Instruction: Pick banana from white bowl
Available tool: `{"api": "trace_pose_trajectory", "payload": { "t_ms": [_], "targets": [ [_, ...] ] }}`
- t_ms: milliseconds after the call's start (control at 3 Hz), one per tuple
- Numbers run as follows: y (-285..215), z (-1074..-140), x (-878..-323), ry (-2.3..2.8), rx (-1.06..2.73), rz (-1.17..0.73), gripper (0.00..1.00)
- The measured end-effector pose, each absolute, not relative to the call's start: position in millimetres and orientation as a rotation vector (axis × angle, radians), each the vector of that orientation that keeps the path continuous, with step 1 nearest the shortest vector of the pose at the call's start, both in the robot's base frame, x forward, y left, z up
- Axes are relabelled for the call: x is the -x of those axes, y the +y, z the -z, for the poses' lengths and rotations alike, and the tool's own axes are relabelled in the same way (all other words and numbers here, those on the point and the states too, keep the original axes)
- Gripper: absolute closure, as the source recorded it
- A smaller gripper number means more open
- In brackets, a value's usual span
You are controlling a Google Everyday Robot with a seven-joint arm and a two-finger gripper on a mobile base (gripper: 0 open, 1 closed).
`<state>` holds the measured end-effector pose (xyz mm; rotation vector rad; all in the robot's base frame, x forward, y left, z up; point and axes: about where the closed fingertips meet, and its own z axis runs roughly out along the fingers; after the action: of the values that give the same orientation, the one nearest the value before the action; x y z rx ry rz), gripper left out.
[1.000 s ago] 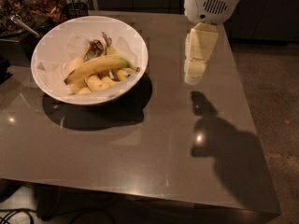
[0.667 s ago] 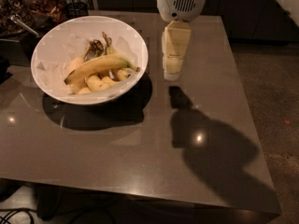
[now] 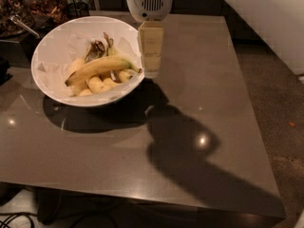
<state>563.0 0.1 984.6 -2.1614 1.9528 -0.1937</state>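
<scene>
A large white bowl lined with white paper stands on the left of a dark glossy table. A long curved yellow banana lies across it, with short pale banana pieces in front of it and a dark peel scrap behind. My gripper hangs from a white wrist housing just beyond the bowl's right rim, above the table, its pale fingers pointing down. Nothing is held in it.
A dark tray with brown snacks and a metal utensil sits at the back left. The table's right edge drops to a speckled floor. The arm casts a large shadow on the table's middle.
The gripper has moved left across the table, from well right of the bowl to right beside its right rim. The bowl and banana have not moved.
</scene>
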Motion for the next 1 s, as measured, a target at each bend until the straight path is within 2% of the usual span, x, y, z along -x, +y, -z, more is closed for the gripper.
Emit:
{"api": "trace_pose_trajectory", "payload": {
  "t_ms": [333,1000],
  "targets": [
    [8,-989,-566,1.901,2.142,0.167,0.00],
    [53,-1006,-584,1.753,2.221,0.113,0.12]
  ]
}}
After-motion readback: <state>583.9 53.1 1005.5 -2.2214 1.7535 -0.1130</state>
